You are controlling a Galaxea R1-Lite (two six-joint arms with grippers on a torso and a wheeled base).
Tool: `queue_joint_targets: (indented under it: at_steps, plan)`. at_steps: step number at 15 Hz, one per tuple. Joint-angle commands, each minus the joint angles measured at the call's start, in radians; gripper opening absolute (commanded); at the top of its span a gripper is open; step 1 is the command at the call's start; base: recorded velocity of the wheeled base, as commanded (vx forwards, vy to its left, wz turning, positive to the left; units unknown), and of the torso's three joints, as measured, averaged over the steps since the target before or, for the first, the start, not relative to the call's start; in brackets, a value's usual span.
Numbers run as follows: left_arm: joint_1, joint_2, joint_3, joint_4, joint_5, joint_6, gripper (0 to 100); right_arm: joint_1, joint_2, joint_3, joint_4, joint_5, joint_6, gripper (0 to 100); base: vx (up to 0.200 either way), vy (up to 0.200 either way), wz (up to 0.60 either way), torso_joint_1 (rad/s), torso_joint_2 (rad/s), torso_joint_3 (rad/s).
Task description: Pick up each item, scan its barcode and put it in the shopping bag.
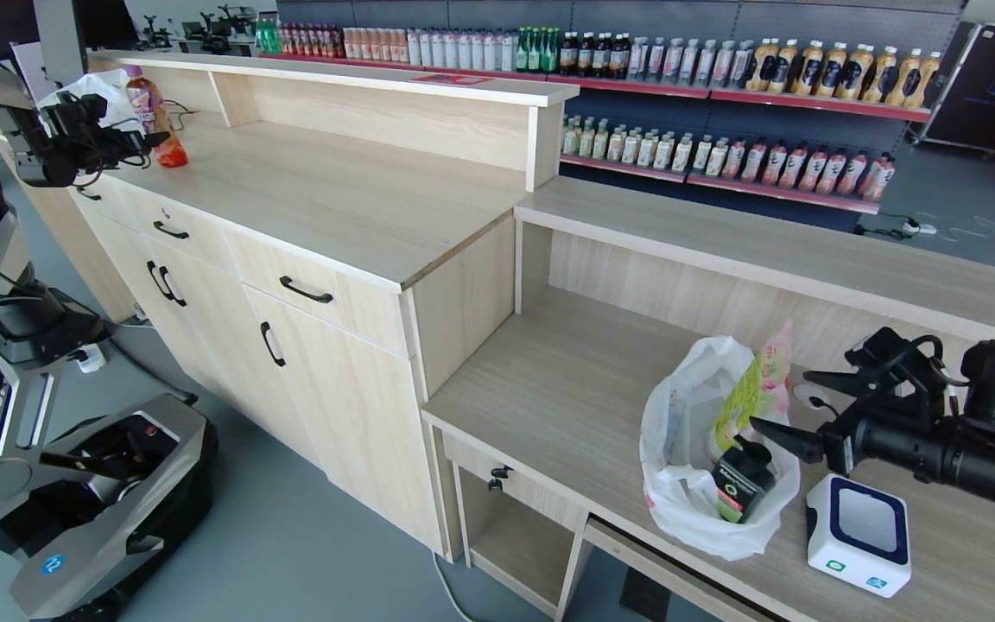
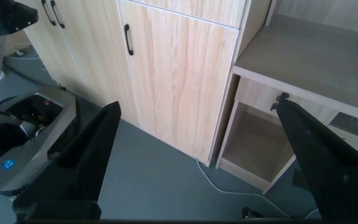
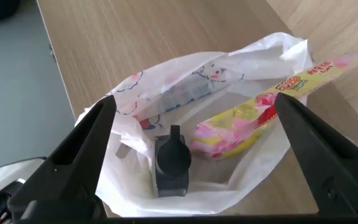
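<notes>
Right hand (image 1: 780, 399), fingers spread and empty, hangs over the white shopping bag (image 1: 679, 484) on the near-right tabletop (image 1: 567, 380). A black pump bottle (image 1: 741, 484) and a yellow-pink snack packet (image 1: 752, 389) sit in the bag. Left hand (image 2: 197, 115) is spread wide, empty, above the floor.

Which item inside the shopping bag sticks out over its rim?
The yellow-pink packet; the black pump bottle sits lower inside the shopping bag.

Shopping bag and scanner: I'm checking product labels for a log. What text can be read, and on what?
None is legible.
Snack packet: coloured print, too blurred.
Black bottle: label too small.
Shopping bag: faint pattern, no readable words.
Scanner: two icons, unreadable.
</notes>
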Motion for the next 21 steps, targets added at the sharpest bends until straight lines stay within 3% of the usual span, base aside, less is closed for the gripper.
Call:
queue_joint_targets:
  at_steps: [1, 3, 7, 11, 12, 13, 16, 21]
  plan:
    - [0.000, 0.000, 0.000, 0.000, 0.000, 0.000, 100, -0.099, -0.289, 0.022, 0.162, -0.005, -0.009, 100, 0.000, 0.000, 0.00, 0.000, 0.00, 0.000]
    - [0.000, 0.000, 0.000, 0.000, 0.000, 0.000, 100, -0.179, -0.410, 0.013, 0.271, -0.111, -0.068, 100, 0.000, 0.000, -0.60, 0.002, 0.01, 0.002]
    - [0.000, 0.000, 0.000, 0.000, 0.000, 0.000, 100, -0.191, -0.568, -0.064, 0.341, -0.211, 0.046, 100, 0.000, 0.000, -0.60, 0.001, 0.00, 0.002]
    - [0.000, 0.000, 0.000, 0.000, 0.000, 0.000, 100, -0.210, -0.722, -0.222, 0.714, -0.251, 0.098, 100, 0.000, 0.000, -0.60, 0.004, 0.00, 0.002]
    - [0.000, 0.000, 0.000, 0.000, 0.000, 0.000, 100, -0.199, -0.771, -0.262, 0.828, -0.320, 0.132, 100, 0.000, 0.000, -0.60, 0.002, 0.01, 0.007]
    - [0.000, 0.000, 0.000, 0.000, 0.000, 0.000, 100, -0.196, -0.789, -0.260, 0.840, -0.346, 0.141, 100, 0.000, 0.000, -0.60, 0.002, 0.00, 0.002]
    - [0.000, 0.000, 0.000, 0.000, 0.000, 0.000, 100, -0.187, -0.913, -0.188, 0.843, -0.426, 0.158, 100, 0.000, 0.000, -0.60, 0.001, 0.01, 0.002]
    - [0.000, 0.000, 0.000, 0.000, 0.000, 0.000, 100, -0.124, -1.268, 0.243, 0.751, -0.433, 0.354, 100, 0.000, 0.000, 0.00, 0.000, 0.00, 0.000]
